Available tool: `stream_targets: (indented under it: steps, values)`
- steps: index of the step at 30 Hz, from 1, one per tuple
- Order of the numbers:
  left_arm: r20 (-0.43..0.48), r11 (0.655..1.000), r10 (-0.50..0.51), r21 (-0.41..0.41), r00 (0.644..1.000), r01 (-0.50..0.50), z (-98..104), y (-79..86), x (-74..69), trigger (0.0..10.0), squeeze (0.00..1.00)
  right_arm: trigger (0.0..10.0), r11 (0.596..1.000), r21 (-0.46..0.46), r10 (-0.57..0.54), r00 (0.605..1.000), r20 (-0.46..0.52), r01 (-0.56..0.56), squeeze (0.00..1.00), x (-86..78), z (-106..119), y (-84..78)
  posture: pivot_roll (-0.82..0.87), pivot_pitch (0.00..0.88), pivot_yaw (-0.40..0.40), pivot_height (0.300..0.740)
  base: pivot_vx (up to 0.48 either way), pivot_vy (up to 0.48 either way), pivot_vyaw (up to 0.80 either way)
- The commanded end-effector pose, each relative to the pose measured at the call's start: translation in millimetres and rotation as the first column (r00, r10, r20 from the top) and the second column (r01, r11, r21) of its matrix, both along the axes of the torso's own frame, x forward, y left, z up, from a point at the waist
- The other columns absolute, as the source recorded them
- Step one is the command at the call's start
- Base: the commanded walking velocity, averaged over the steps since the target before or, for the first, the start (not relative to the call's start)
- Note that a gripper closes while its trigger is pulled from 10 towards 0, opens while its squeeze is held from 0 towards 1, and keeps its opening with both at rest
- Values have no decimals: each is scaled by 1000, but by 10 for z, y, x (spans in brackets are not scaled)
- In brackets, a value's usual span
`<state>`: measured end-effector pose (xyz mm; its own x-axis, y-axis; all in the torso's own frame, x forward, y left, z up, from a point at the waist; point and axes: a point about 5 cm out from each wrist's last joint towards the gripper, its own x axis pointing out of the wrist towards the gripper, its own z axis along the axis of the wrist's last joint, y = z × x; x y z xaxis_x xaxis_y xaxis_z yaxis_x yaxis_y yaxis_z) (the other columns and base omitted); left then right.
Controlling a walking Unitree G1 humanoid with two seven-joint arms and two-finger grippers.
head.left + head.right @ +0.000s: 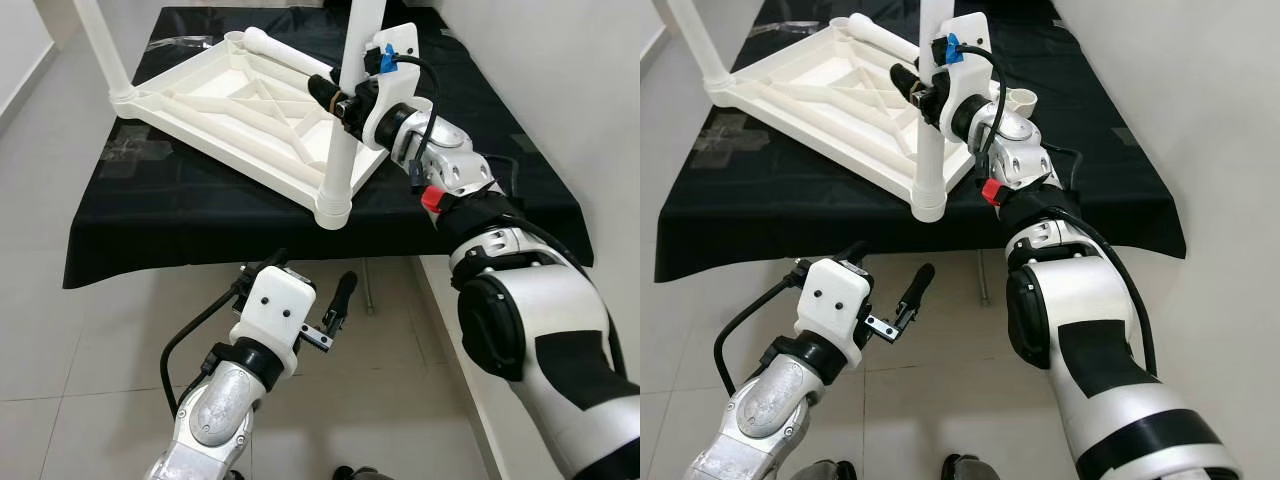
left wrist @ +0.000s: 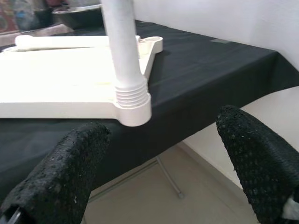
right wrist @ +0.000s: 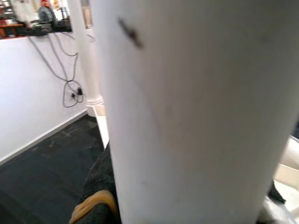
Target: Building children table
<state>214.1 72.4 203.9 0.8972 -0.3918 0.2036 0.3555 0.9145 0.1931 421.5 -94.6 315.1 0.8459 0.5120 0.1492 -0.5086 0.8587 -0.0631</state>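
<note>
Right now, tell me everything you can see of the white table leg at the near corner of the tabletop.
The near leg is a smooth white tube, plastic by its look, standing upright in the ribbed corner socket of the upturned white tabletop on the black-draped table. Its top runs out of frame. The right claw is shut on it partway up; the left claw is open in front of the table.

My right end effector (image 1: 338, 100) wraps the upright white leg (image 1: 345, 130), whose top runs off the frame. That leg hides my fingertips. The far leg (image 1: 105, 45) at the counter's (image 1: 150, 190) left edge is also cut off.
</note>
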Motion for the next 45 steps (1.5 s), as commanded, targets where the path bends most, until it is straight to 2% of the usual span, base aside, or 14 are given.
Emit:
stream_targets:
  steps: [1, 6, 8, 11, 15, 22, 23, 26, 27, 29, 31, 32, 33, 45]
  values:
    - [-7, 1000, -2, 7, 1000, 2, -11, -1, -2, 10000, 0, 10000, 995, -28, -97, 945, -311, 93, 0, 7, -781, -128, 117, 233, -71, 740, 0, 0, 0]
    - [-5, 1000, 3, 8, 1000, -3, -9, 7, 6, 10000, 0, 10000, 982, 3, -181, 937, -299, 191, 0, 25, -762, -162, 115, 235, -68, 740, 0, 0, 0]
    - [-5, 1000, 5, 11, 1000, -5, -12, 19, 9, 10000, 0, 10000, 964, 15, -248, 921, -300, 264, 0, 33, -761, -181, 115, 235, -69, 740, 0, 0, 0]
    - [-1, 1000, 9, 16, 1000, -9, -8, 33, 24, 10000, 0, 10000, 952, 1, -292, 915, -278, 305, 0, 23, -790, -130, 115, 235, -70, 740, 0, 0, 0]
    - [1, 1000, 12, 17, 1000, -13, -5, 43, 33, 10000, 0, 10000, 949, -14, -307, 914, -267, 315, 0, 9, -823, -75, 115, 235, -70, 740, 0, 0, 0]
    - [4, 1000, 19, 21, 1000, -19, -5, 58, 40, 10000, 0, 10000, 957, -58, -291, 936, -199, 285, 0, -46, -864, 135, 113, 227, -72, 740, 0, 0, 0]
    - [6, 1000, 21, 22, 1000, -21, -6, 59, 41, 10000, 0, 10000, 958, -91, -284, 949, -138, 273, 0, -63, -828, 198, 113, 219, -74, 740, 0, 0, 0]
    - [6, 1000, 21, 22, 1000, -21, -8, 58, 39, 10000, 0, 10000, 959, -110, -274, 953, -127, 261, 0, -67, -820, 220, 113, 218, -72, 740, 0, 0, 0]
    - [6, 1000, 20, 23, 1000, -20, -9, 57, 34, 10000, 0, 10000, 949, -159, -290, 951, -106, 271, 0, -62, -805, 212, 112, 214, -76, 740, 0, 0, 0]
    - [6, 1000, 20, 23, 1000, -20, -9, 57, 34, 10000, 0, 10000, 949, -159, -290, 951, -106, 271, 0, -62, -805, 212, 112, 214, -76, 740, 0, 0, 0]
    - [8, 1000, 19, 23, 1000, -20, -8, 60, 28, 10000, 0, 10000, 919, -195, -367, 923, -117, 341, 0, -39, -816, 121, 111, 212, -76, 740, 0, 0, 0]
    - [8, 1000, 19, 23, 1000, -20, -8, 60, 28, 10000, 0, 10000, 919, -195, -367, 923, -117, 341, 0, -39, -816, 121, 111, 212, -76, 740, 0, 0, 0]
    - [9, 1000, 20, 22, 1000, -20, -6, 60, 30, 10000, 0, 10000, 912, -175, -398, 904, -158, 371, 0, -36, -845, 96, 110, 209, -78, 740, 0, 0, 0]
    - [16, 999, 25, 29, 1000, -25, 6, 89, 42, 10000, 0, 10000, 875, -93, -481, 832, -278, 475, 0, -77, -1012, 119, 114, 205, -75, 740, 0, 0, 0]
